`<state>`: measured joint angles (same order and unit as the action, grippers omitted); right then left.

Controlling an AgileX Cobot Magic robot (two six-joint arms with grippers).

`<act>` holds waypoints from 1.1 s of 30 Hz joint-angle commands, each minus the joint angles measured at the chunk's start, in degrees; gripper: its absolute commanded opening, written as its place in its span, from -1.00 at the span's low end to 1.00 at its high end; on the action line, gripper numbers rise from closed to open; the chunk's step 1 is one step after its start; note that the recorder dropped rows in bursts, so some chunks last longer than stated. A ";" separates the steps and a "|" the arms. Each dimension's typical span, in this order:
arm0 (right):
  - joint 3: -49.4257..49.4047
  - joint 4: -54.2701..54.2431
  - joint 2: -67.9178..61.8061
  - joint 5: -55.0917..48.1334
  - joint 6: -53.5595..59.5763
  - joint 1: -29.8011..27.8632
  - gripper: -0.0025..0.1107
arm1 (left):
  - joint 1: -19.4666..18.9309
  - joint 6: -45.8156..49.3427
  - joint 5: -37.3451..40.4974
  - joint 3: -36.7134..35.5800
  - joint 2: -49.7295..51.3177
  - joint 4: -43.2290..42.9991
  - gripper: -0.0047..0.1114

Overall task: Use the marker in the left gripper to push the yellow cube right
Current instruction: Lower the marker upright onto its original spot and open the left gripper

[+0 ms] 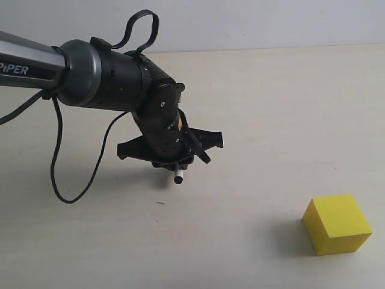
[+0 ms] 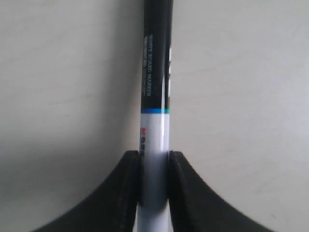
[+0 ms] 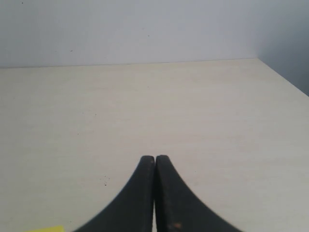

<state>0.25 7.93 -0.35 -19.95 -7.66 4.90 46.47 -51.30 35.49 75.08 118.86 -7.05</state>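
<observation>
The yellow cube (image 1: pixel 337 224) rests on the pale table at the lower right of the exterior view; a sliver of yellow cube (image 3: pixel 46 228) shows at the edge of the right wrist view. My left gripper (image 1: pixel 174 161) hangs near the middle of the table, well left of the cube, shut on the marker (image 2: pixel 157 96). The marker's white end (image 1: pixel 178 178) pokes down below the gripper, just above the table. In the left wrist view both black fingers (image 2: pixel 128 193) clamp the white barrel. My right gripper (image 3: pixel 154 159) is shut with nothing in it and does not show in the exterior view.
The bulky black left arm (image 1: pixel 102 72) with looping black cables (image 1: pixel 57 162) reaches in from the left. A light wall rises behind the table's far edge (image 3: pixel 145 64), and the table's right edge (image 3: pixel 285 82) shows in the right wrist view.
</observation>
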 commanded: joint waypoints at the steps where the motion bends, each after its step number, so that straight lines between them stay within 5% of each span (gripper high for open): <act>1: -0.25 -0.09 0.35 0.64 -0.17 -0.23 -0.96 | -0.12 -0.43 -0.11 0.27 -0.25 0.42 -0.57; 33: -0.25 -0.09 0.35 0.76 -0.17 -0.23 -0.96 | -0.12 -1.44 1.70 0.27 -0.21 0.80 -0.57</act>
<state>0.25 7.93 -0.35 -19.95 -7.66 4.90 46.47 -52.51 36.31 75.08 118.86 -6.51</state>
